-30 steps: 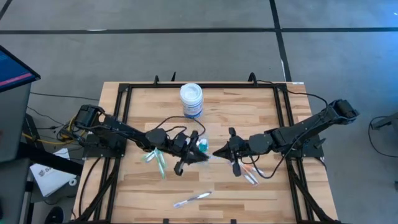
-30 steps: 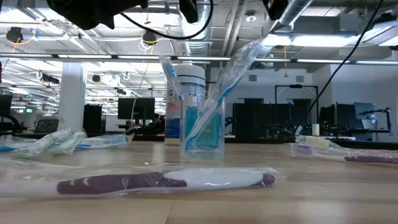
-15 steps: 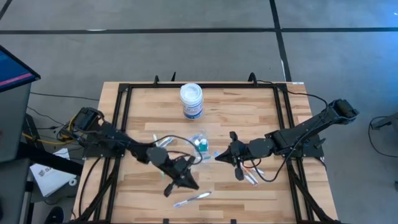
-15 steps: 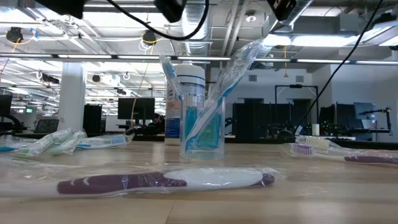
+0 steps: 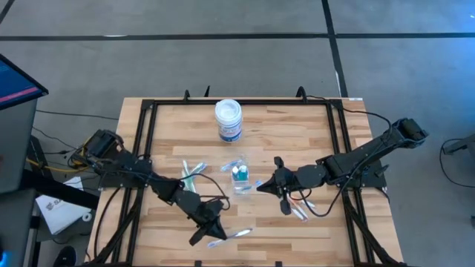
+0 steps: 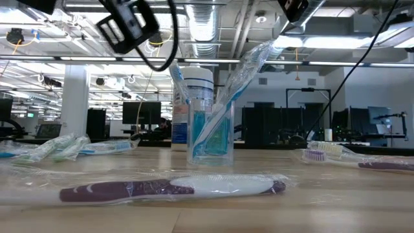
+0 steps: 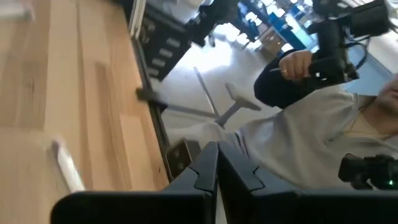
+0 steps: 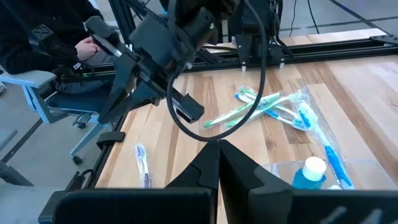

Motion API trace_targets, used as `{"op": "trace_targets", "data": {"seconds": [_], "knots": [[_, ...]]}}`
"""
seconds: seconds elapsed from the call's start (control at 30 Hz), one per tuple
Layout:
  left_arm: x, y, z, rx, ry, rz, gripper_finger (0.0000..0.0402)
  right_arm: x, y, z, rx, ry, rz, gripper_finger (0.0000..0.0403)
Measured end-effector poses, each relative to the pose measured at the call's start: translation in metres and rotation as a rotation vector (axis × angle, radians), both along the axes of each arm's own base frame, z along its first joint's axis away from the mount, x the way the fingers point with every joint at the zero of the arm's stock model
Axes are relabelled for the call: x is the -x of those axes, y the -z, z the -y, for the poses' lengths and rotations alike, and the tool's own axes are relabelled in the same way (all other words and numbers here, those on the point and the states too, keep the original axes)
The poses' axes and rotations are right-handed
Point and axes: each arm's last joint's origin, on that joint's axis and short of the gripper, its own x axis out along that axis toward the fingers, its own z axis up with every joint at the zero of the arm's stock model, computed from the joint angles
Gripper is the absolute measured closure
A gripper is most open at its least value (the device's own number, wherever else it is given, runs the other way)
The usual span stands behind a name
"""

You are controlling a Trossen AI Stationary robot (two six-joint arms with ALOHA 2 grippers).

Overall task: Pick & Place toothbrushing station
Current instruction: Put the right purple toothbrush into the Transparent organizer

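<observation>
A small clear cup stands upright near the table's middle, with wrapped toothbrushes and a blue white-capped tube in it; it also shows in the low view. My left gripper is shut and empty above the near part of the table, beside a wrapped purple-and-white toothbrush that lies flat, also in the low view. My right gripper is shut and empty just right of the cup. Several green and blue toothbrushes lie left of the cup.
A white round jar with a blue label stands at the far middle. More wrapped toothbrushes lie under the right arm. A black frame runs along the table's sides. A seated person is beyond the near edge.
My left gripper has swung away from the cup toward the table's near edge and now hangs beside the purple-and-white toothbrush. The cup and its contents have stayed as they were.
</observation>
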Motion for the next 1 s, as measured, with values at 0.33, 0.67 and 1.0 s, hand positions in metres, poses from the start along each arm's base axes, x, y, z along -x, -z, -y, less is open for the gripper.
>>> {"op": "trace_targets", "data": {"seconds": [0.33,0.67,1.0], "knots": [[0.012,0.005,0.017,0.035,-0.061,-0.1,0.04,0.0,0.001,0.0,0.005,0.0,-0.012,0.0403],[0.011,-0.017,0.044,-0.066,-0.149,-0.158,0.04,0.0,0.001,0.0,0.006,0.0,-0.014,0.0403],[0.011,-0.015,0.038,-0.116,-0.292,-0.388,0.04,0.002,0.004,-0.001,-0.007,0.005,-0.042,0.0403]]}}
